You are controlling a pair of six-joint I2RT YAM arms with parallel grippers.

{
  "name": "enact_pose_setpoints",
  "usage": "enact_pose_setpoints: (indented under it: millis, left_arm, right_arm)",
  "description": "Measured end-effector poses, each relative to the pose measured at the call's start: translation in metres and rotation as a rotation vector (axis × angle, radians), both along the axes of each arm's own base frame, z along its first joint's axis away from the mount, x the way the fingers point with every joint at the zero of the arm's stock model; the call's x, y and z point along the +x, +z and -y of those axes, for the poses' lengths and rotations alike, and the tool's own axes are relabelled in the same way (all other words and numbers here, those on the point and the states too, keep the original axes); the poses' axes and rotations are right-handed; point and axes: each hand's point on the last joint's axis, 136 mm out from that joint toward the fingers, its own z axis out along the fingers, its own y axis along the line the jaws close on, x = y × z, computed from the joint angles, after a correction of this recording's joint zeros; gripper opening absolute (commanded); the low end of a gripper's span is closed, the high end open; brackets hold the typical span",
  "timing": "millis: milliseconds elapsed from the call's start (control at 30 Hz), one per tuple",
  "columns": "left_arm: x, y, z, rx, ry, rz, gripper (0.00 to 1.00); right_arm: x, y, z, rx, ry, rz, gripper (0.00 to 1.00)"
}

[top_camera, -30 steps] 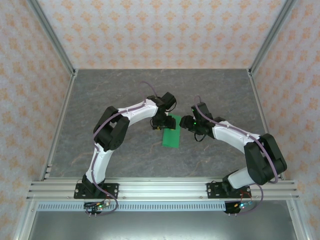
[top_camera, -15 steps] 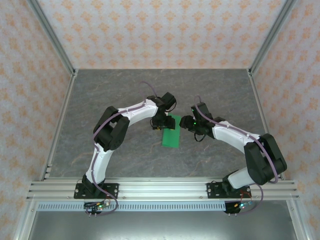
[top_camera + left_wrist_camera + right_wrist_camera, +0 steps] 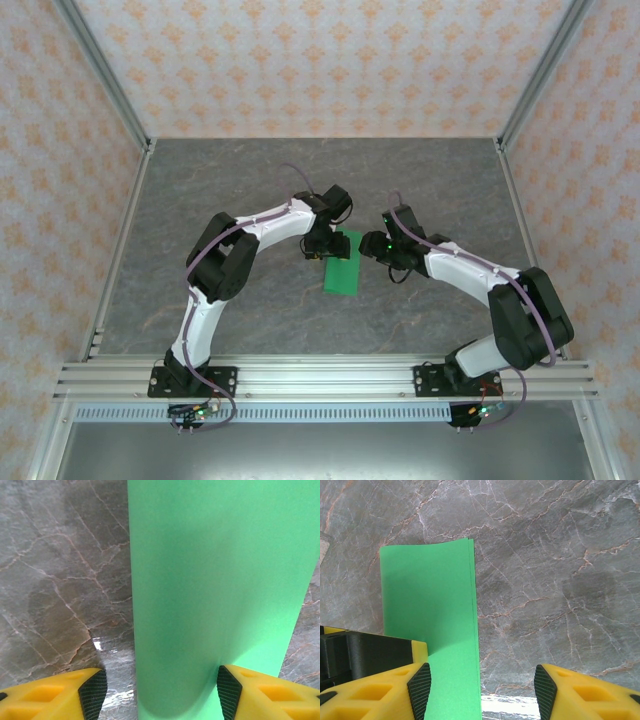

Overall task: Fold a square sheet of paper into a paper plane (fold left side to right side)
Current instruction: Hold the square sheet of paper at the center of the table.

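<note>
Bright green paper (image 3: 342, 266) folded in half, flat on marble tabletop (image 3: 220, 180).

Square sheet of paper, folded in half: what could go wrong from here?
In the left wrist view the square sheet of paper looks rounded, not creased, along its fold under the open left gripper; it may spring back open.
In the right wrist view the layers' free edges splay slightly by the open right gripper; creasing now could lock in skew.

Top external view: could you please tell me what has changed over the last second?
Nothing visibly changed. The folded bright green paper sheet stays in place on the grey marbled table, and the left gripper and right gripper stay open near its far end.
</note>
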Motion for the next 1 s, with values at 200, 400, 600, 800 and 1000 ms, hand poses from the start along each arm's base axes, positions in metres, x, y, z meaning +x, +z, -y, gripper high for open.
enact_pose_setpoints:
  millis: [200,400,600,800,1000]
  left_arm:
    - [-0.0004,0.0003,0.0008,-0.001,-0.009,0.002,0.66]
    - [-0.0007,0.0001,0.0009,-0.001,-0.027,0.005,0.66]
    - [-0.0007,0.0003,0.001,0.0,-0.041,0.007,0.66]
    - [-0.0007,0.0008,0.0011,0.0,-0.046,0.007,0.66]
    - [-0.0007,0.0006,0.0011,0.001,-0.045,0.006,0.66]
  right_arm:
    - [-0.0001,-0.0001,0.0,0.0,0.0,0.0,0.6]
    - [-0.0001,-0.0001,0.0,0.0,0.0,0.0,0.6]
    - [-0.0001,0.0,0.0,0.0,0.0,0.0,0.6]
    - [-0.0005,-0.0001,-0.0008,0.004,0.003,-0.002,0.59]
    - [-0.0022,-0.0041,-0.0028,0.01,0.011,-0.019,0.56]
